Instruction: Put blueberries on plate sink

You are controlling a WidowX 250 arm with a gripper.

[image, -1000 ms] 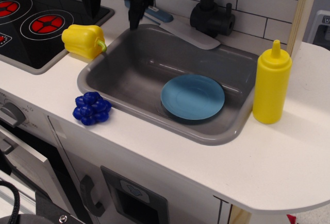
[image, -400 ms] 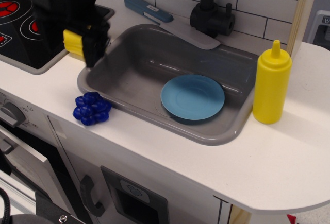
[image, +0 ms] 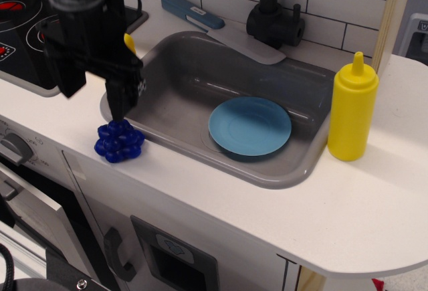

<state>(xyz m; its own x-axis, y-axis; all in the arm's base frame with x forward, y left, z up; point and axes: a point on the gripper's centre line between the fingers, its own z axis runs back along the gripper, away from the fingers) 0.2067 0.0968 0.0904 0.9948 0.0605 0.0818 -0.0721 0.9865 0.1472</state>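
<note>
The blueberries (image: 119,142), a dark-blue bumpy clump, lie on the white counter just left of the grey sink (image: 175,80). The light-blue plate (image: 250,126) lies flat on the sink's floor at its right. My black gripper (image: 93,100) hangs open just above and slightly left of the blueberries; its right finger (image: 118,100) ends close over the clump's top and the left finger (image: 69,80) is further left. Nothing is between the fingers.
A yellow pepper (image: 130,42) is mostly hidden behind the arm. The black stovetop (image: 20,20) with red rings is at the far left. A yellow squeeze bottle (image: 352,109) stands right of the sink. A black faucet (image: 273,17) and a blue-handled knife (image: 221,29) are behind it.
The gripper has moved from the back of the sink forward and left, then down, and now hovers just over the blueberries. The blueberries and plate have not moved.
</note>
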